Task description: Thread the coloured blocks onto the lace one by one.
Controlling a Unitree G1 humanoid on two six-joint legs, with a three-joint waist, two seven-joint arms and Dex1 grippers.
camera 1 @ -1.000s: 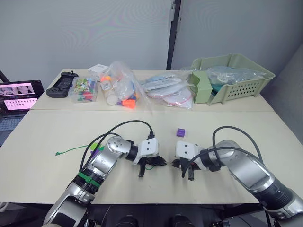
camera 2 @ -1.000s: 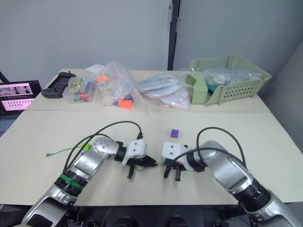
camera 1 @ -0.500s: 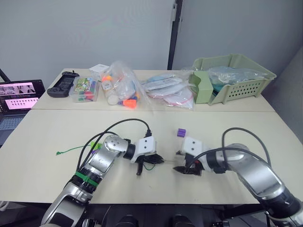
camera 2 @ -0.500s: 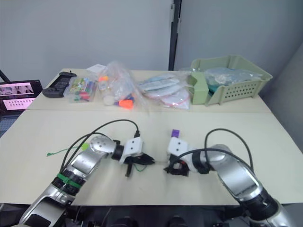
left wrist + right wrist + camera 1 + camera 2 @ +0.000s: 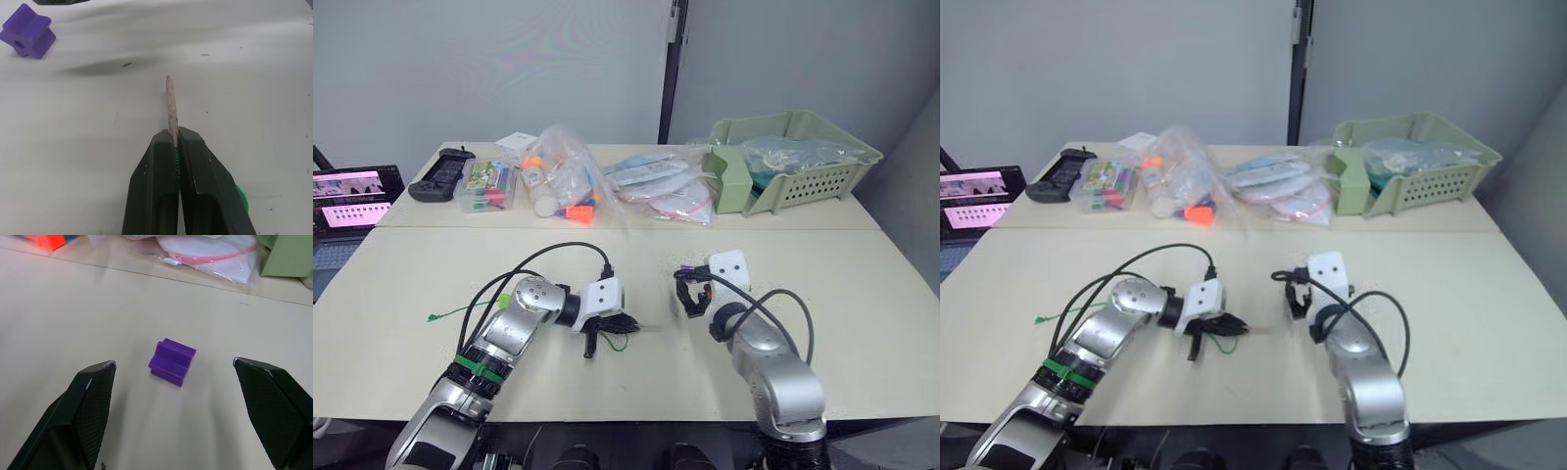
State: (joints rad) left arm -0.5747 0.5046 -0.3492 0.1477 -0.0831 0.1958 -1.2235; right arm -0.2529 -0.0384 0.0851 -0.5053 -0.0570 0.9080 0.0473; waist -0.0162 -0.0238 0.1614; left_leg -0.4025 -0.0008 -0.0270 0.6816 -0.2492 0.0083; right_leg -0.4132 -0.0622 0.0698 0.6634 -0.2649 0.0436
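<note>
My left gripper (image 5: pixel 628 322) is shut on the lace just behind its pale stiff tip (image 5: pixel 170 104), which sticks out straight ahead over the table. The green lace (image 5: pixel 460 311) trails left across the table past a lime green block (image 5: pixel 506 300) by my left forearm. A purple block (image 5: pixel 172 361) lies on the table in front of my right gripper (image 5: pixel 685 287), which is open, with its fingers (image 5: pixel 93 404) spread wide to either side of the block and not touching it. The same purple block (image 5: pixel 27 35) shows ahead of the lace tip in the left wrist view.
Across the back of the table are a black controller (image 5: pixel 440 174), a clear box of toys (image 5: pixel 487 186), plastic bags (image 5: pixel 566 181) and a green basket (image 5: pixel 793 157). A laptop screen (image 5: pixel 350 196) stands at the far left.
My right gripper has opened wide and swung away from the near table edge up to the purple block. My left gripper kept its hold on the lace and drifted slightly left.
</note>
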